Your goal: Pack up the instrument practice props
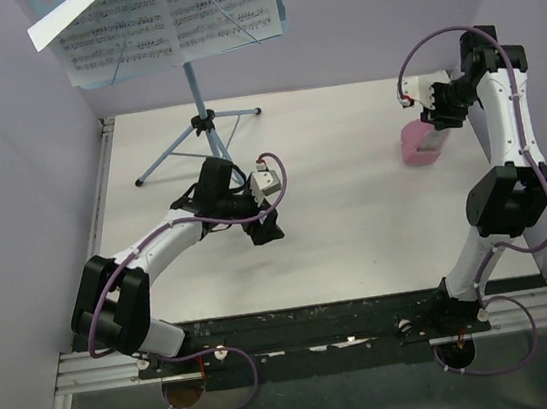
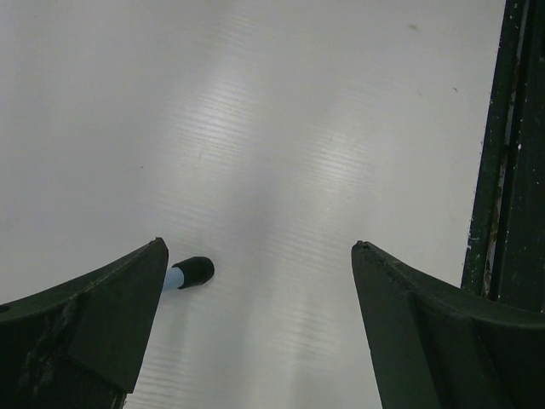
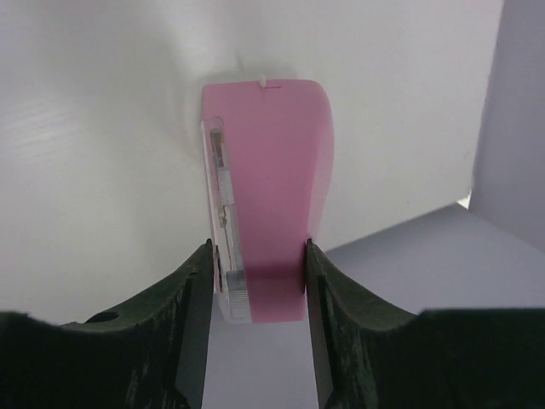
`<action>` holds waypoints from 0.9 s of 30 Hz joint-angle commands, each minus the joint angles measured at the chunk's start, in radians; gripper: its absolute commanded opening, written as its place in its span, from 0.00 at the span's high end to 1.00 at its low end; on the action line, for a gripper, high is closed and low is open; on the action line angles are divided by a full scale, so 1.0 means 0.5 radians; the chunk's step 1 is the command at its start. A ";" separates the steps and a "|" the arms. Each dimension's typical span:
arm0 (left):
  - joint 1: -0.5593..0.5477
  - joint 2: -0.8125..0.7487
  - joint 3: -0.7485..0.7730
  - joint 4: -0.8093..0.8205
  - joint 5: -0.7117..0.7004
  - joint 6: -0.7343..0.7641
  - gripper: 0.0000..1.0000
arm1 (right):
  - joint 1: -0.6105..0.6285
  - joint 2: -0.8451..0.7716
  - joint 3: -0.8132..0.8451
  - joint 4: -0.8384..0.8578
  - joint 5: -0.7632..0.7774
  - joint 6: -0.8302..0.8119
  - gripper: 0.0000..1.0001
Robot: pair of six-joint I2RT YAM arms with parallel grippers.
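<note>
The light-blue music stand (image 1: 197, 99) stands at the back left on thin tripod legs. White sheet-music pages (image 1: 168, 17) rest on its desk. My left gripper (image 1: 265, 228) is open and empty, low over the table just in front of the stand's legs. In the left wrist view the gripper (image 2: 259, 247) frames bare table, with a black-capped leg tip (image 2: 194, 272) beside its left finger. My right gripper (image 1: 436, 118) is shut on the pink wedge-shaped metronome (image 1: 420, 142) at the back right. In the right wrist view both fingers press the metronome's (image 3: 268, 204) sides.
Pale lilac walls close in the left, back and right of the white table (image 1: 357, 224). The right wall (image 3: 519, 119) is close beside the metronome. The black mounting rail (image 1: 309, 321) runs along the near edge.
</note>
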State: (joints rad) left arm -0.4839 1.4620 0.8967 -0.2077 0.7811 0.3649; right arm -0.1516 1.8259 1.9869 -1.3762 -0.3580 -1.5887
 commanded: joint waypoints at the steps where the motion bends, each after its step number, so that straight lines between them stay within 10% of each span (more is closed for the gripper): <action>1: 0.035 -0.055 0.063 -0.155 0.030 0.092 0.01 | -0.135 0.124 0.287 -0.672 0.124 -0.213 1.00; 15: 0.054 -0.123 0.041 -0.302 -0.043 0.132 0.01 | -0.212 0.333 0.331 -0.534 0.130 -0.256 0.99; 24: 0.063 -0.169 0.084 -0.388 -0.193 0.135 0.01 | -0.215 0.312 0.284 -0.349 0.029 -0.139 0.31; 25: 0.069 -0.172 0.106 -0.422 -0.236 0.132 0.01 | -0.215 0.303 0.294 -0.307 -0.002 -0.094 0.02; 27: 0.081 -0.181 0.155 -0.514 -0.298 0.142 0.01 | -0.215 0.278 0.315 -0.193 -0.106 0.096 0.00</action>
State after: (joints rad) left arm -0.4572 1.4078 0.9104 -0.3740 0.7212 0.4198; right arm -0.2573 2.0060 2.1372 -1.3506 -0.3252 -1.6547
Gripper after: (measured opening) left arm 0.990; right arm 0.944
